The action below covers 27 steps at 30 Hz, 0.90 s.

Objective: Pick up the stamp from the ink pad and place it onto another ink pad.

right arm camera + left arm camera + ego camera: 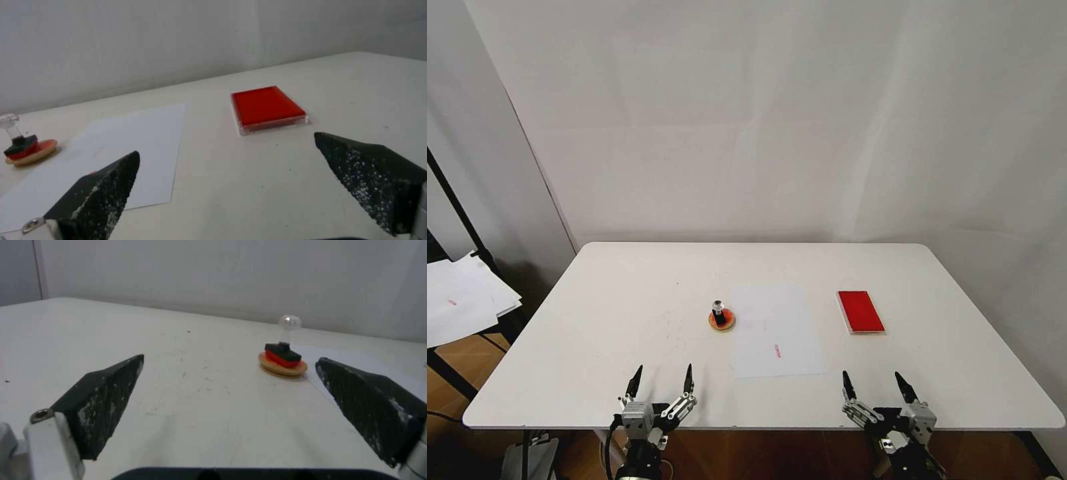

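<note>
While both arms wait at the bottom of the head view, the stamp (pixel 718 311) stands upright on the small round ink pad (pixel 722 321), a little left of centre on the white table (pixel 614 300). Its clear knob points up and its black body sits on the orange-red face of the disc; from the left wrist view the base looks red underneath, though I can't say for sure whether that is ink or part of the stamp. Just right of the round pad lies a sheet of white paper (pixel 775 330) with a small red mark near its lower middle. Further right, well apart from the stamp, the red rectangular ink pad (pixel 860 311) lies flat with nothing on it.

At lower left of the head view, the left gripper (pixel 661 381) hovers by the near table edge, its fingers spread wide and holding nothing. At lower right, the right gripper (pixel 876 385) sits the same way, fingers wide apart and empty, with the red pad beyond it.
</note>
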Available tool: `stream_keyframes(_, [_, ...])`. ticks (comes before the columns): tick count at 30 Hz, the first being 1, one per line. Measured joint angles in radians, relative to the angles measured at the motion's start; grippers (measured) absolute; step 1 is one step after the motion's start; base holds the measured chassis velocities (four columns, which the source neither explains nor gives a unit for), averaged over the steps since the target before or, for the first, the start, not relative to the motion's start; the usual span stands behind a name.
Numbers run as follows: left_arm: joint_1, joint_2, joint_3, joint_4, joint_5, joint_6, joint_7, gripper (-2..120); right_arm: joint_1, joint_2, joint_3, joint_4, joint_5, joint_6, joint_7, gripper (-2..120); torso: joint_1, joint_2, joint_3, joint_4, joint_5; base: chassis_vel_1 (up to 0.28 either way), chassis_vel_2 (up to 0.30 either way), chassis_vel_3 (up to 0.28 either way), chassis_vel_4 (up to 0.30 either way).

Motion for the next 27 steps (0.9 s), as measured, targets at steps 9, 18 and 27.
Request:
stream_keyframes(9, [0.000,0.000,0.000,0.000,0.000,0.000,0.000,102,0.016,-0.005,0.017,0.001,0.017,-0.009,0.005,100,0.000,0.000,0.000,0.0000,0.0000,0.000,0.000,0.000,0.000])
stream_keyframes(18, [0.000,0.000,0.000,0.000,0.000,0.000,0.000,102,0.017,-0.006,0.017,0.002,0.019,-0.013,0.007,100,0.000,0.000,0.000,0.0000,0.0000,0.000,0.000,0.000,0.000])
stream_keyframes(27, [0.000,0.000,0.000,0.000,0.000,0.000,0.000,102,0.018,-0.007,0.017,0.003,0.019,-0.014,0.008,100,0.000,0.000,0.000,0.0000,0.0000,0.000,0.000,0.000,0.000])
